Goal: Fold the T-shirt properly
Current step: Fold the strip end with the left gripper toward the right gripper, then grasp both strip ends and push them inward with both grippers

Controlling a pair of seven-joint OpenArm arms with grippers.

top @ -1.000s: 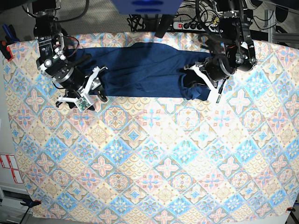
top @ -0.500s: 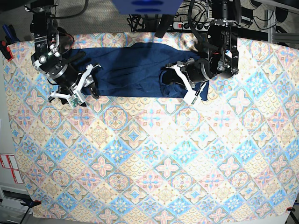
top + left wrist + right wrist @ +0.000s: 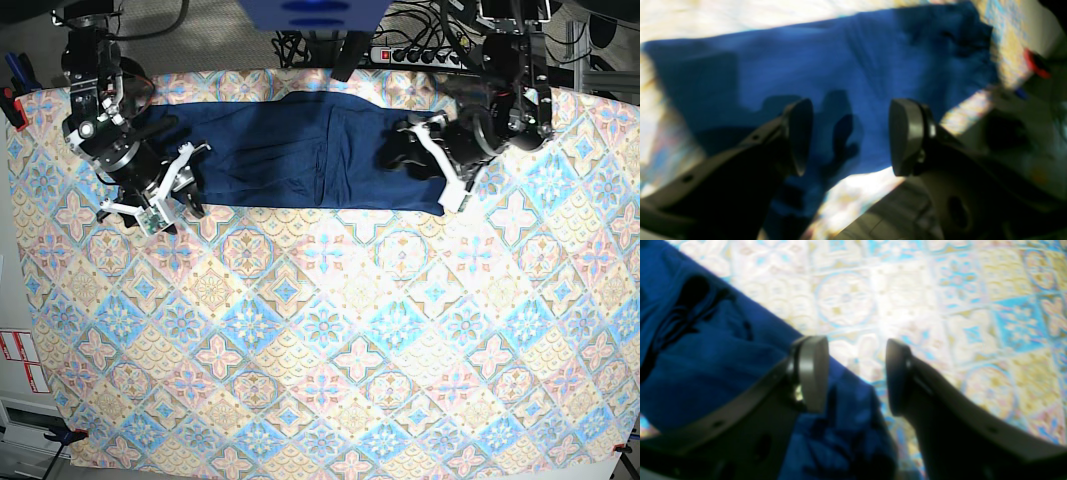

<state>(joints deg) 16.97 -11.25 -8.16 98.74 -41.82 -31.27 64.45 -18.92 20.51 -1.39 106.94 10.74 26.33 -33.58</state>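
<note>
**No legible markings in view**

We are finding no text, brand, number or sign that can be read in any view. We are noting two white labels with red print (image 3: 20,360) at the left edge of the base view, beside the patterned cloth (image 3: 330,340); their print is showing too small for us to read.

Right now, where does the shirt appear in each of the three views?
Base: the shirt lies flat at top centre, between the two arms.
Left wrist: it fills the middle and top, beyond the open left gripper.
Right wrist: it covers the left side and bottom centre.
Shared landmark: the patterned cloth under it.
</note>
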